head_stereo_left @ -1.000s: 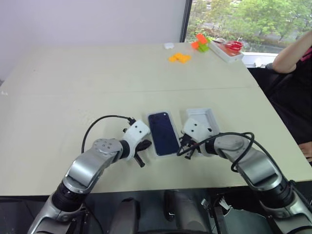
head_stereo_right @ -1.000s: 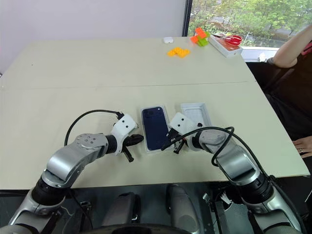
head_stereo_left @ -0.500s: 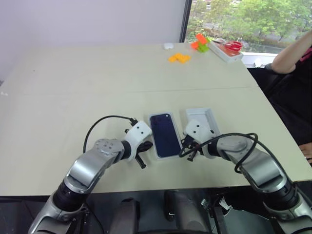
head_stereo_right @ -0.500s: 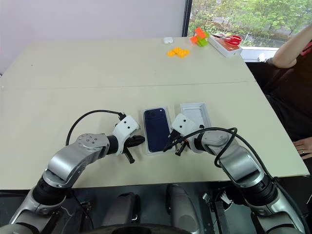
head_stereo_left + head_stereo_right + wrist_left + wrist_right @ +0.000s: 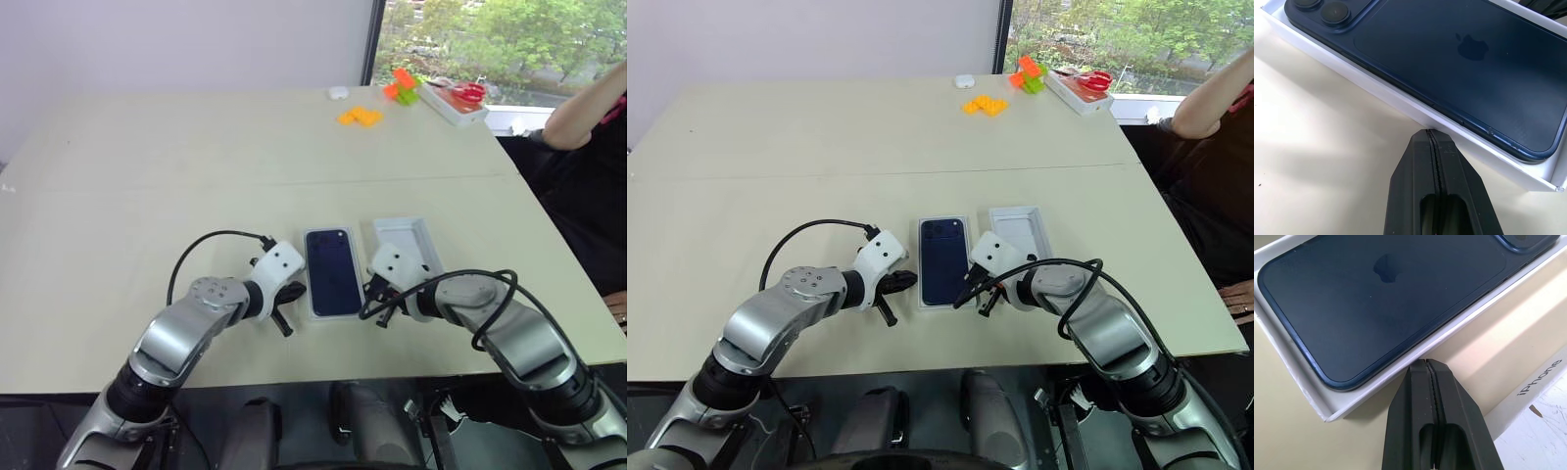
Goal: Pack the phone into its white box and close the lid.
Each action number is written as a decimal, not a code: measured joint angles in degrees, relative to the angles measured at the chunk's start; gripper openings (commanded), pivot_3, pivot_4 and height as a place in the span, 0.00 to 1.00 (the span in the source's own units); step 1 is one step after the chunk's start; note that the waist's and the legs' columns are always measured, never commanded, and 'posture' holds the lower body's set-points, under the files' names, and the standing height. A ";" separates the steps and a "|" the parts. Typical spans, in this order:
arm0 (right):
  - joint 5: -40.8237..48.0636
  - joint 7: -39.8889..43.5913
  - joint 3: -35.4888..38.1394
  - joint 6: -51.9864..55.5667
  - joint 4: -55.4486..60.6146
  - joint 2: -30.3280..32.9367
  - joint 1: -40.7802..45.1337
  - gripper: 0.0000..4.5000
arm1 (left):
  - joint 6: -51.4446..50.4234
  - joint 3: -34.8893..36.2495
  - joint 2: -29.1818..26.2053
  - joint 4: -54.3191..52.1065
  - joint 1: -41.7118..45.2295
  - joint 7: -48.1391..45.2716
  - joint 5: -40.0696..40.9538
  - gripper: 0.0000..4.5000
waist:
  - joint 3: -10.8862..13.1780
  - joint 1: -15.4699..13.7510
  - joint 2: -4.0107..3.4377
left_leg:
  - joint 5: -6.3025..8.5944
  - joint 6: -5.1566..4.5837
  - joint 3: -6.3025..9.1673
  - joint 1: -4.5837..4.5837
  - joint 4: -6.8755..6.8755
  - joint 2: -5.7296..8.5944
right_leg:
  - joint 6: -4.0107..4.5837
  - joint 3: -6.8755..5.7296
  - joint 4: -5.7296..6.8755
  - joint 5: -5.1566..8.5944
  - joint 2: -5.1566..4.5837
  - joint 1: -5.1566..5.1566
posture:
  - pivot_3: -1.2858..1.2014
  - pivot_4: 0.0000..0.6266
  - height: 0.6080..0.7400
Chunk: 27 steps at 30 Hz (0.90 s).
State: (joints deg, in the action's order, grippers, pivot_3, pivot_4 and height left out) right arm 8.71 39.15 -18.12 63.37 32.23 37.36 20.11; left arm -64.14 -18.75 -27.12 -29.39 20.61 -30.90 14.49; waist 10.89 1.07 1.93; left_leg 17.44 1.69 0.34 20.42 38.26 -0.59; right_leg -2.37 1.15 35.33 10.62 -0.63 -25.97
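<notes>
Navy phone (image 5: 333, 271) lies back-up inside the white box (image 5: 1400, 100) on a beige table (image 5: 196, 176). Left gripper (image 5: 1433, 142) & right gripper (image 5: 1427, 366) each have fingers pressed together, empty, tips at the box's long sides. Lid (image 5: 407, 238) sits inside-up just right of the box, partly hidden by the right gripper. Person's arm (image 5: 588, 103) cut off at the edge.

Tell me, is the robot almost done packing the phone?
Partly. The phone already lies in the white box. Both shut end effectors, left and right, sit at the box's sides. The lid lies open beside it and needs putting on.
</notes>
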 measured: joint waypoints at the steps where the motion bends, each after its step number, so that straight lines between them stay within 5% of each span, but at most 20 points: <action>1: 0.00 0.00 0.07 0.00 0.19 0.16 0.01 0.00 | 0.00 0.06 -0.06 -0.01 -0.01 -0.02 0.01 0.01 | 0.00 0.00 0.00 | 0.00 0.00 0.00 0.00 0.00 0.00 | 0.00 0.00 0.00 0.00 0.00 0.00 | 0.52 0.24 0.89; 4: 1.50 1.05 0.58 0.02 0.25 0.97 0.11 0.00 | -0.01 1.93 -0.35 -0.08 -0.71 -0.64 1.06 0.01 | 0.00 0.09 0.00 | 0.00 -0.01 -0.01 0.01 0.00 -0.01 | 0.00 0.00 0.00 0.00 0.00 -0.02 | 0.52 0.24 0.89; 6: 3.18 2.58 1.10 0.12 0.42 1.89 0.34 0.12 | -0.13 4.41 -0.27 -0.22 -1.96 -1.35 2.78 0.00 | 0.01 0.06 0.00 | 0.01 -0.02 0.01 0.03 0.00 -0.01 | 0.00 -0.01 -0.01 0.00 0.01 -0.02 | 0.52 0.24 0.89; 12: 10.70 5.75 8.19 5.02 5.26 3.10 3.68 0.77 | 3.93 10.97 -2.81 -1.93 -4.67 -3.96 6.29 0.00 | 0.01 0.08 0.00 | 0.04 -0.07 0.00 0.01 0.00 -0.03 | 0.01 -0.02 -0.03 0.01 0.02 -0.02 | 0.52 0.24 0.89; 19: 12.82 -1.51 15.50 21.82 1.99 -0.97 13.74 0.77 | 14.01 15.48 -7.16 -1.70 -10.43 -9.99 8.70 0.00 | 0.00 -0.14 0.00 | 0.07 -0.12 -0.06 0.05 0.00 -0.04 | 0.15 0.04 -0.07 0.06 -0.01 -0.04 | 0.52 0.24 0.89; 27: 12.98 -5.34 13.79 22.48 -0.09 -0.28 13.57 0.77 | 21.37 8.03 -12.23 2.33 -10.96 -11.38 2.18 0.00 | 0.00 -0.08 0.00 | 0.10 -0.18 -0.10 0.06 0.00 -0.03 | 0.14 0.05 -0.15 0.07 -0.03 -0.02 | 0.52 0.24 0.89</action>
State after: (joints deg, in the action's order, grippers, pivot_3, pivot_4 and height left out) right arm 21.69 33.81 -4.33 85.85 32.14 37.08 33.68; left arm -42.77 -10.72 -39.35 -27.06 9.65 -42.28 16.66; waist 10.89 0.99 1.93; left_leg 17.54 1.51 0.24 20.47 38.26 -0.62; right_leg -2.23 1.20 35.17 10.69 -0.66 -25.99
